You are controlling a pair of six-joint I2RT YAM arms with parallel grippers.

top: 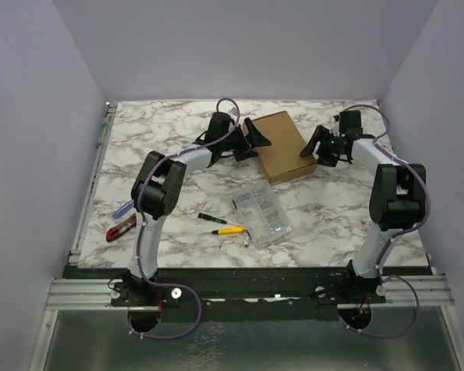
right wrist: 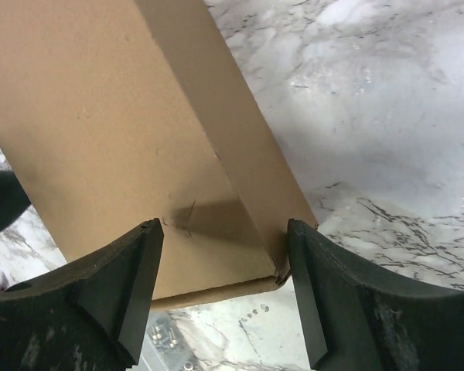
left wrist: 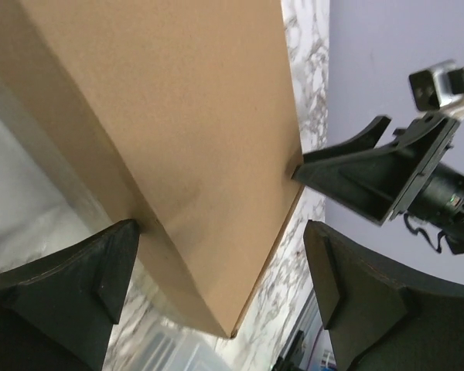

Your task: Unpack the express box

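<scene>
1. We see the flat brown cardboard express box [top: 281, 145] lying closed on the marble-patterned counter [top: 170, 127], toward the far side, between both arms.
2. Our left hand [top: 258, 141] is spread wide at the box's left edge, with one corner inside the gap.
3. Our right hand [top: 312, 148] is only part open, straddling the near right corner.

The express box [top: 278, 145] is plain brown, the table [top: 162, 127] white marble with grey veins, the back wall [top: 240, 46] pale lilac.
</scene>
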